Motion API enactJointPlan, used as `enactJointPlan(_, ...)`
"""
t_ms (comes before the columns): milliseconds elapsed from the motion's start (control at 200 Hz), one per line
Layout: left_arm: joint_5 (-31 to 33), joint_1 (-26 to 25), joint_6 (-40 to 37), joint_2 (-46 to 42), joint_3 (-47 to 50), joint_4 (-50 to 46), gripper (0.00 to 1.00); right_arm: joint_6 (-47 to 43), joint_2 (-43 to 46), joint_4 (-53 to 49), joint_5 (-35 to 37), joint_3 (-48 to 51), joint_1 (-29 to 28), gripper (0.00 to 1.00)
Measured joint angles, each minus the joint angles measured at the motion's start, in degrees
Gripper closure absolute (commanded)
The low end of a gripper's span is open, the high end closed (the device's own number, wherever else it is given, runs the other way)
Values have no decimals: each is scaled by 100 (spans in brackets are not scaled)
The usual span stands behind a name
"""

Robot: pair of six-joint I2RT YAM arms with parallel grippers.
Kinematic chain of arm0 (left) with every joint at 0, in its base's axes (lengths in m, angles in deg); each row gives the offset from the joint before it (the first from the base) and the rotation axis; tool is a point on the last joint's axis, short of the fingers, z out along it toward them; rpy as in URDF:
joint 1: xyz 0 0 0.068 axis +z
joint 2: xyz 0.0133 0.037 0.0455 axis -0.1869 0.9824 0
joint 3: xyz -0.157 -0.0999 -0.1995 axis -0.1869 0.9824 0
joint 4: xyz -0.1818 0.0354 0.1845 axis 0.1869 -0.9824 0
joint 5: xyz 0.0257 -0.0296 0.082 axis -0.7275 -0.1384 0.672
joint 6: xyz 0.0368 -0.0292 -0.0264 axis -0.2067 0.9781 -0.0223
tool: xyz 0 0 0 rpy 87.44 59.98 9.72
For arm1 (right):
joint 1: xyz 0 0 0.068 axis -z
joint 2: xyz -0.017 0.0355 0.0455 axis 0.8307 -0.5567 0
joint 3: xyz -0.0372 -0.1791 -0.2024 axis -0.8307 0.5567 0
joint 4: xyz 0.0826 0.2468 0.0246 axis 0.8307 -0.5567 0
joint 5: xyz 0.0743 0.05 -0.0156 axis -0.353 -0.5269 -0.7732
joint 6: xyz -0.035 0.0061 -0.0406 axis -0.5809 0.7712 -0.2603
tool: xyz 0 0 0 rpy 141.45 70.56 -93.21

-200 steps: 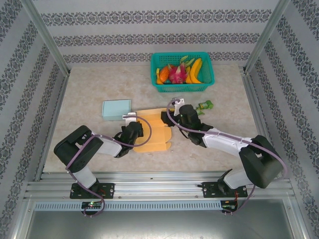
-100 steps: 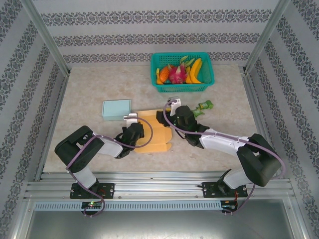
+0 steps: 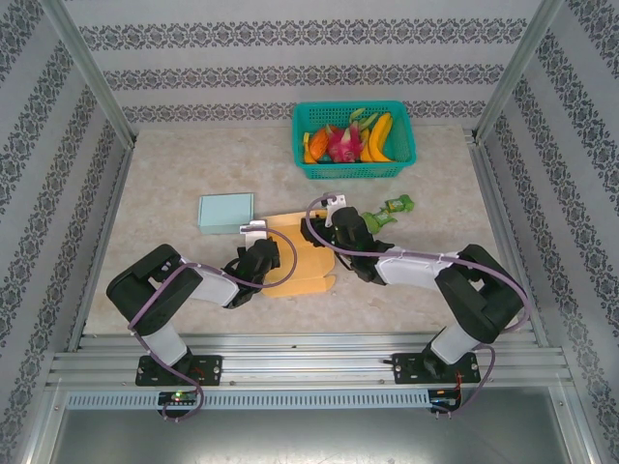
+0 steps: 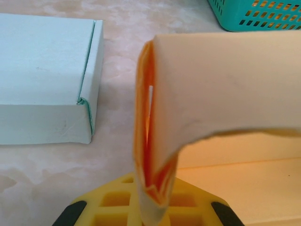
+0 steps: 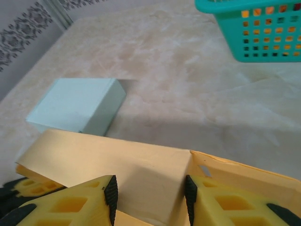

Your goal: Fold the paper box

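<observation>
Here, matte orange-tan paper box point(image 3: 309, 269), thin creased card, part-folded on marbled table point(image 3: 174, 184), left gripper point(image 4: 150, 207) pinching a doubled flap, right gripper point(image 5: 149, 197) half open astride a raised panel

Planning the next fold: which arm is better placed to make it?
Right, probably: the right gripper is open over the orange paper box, while the left gripper is shut on its flap.
</observation>
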Motion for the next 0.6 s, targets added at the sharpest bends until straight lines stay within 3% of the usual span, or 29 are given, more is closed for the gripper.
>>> enactJointPlan(355,125,-7,142,31,0,-2,100,756,-807,1838,-1443,186,120,56)
enactJointPlan(600,149,-70,142,31,0,-2,100,616,-664,2094,-1488,752,210,55)
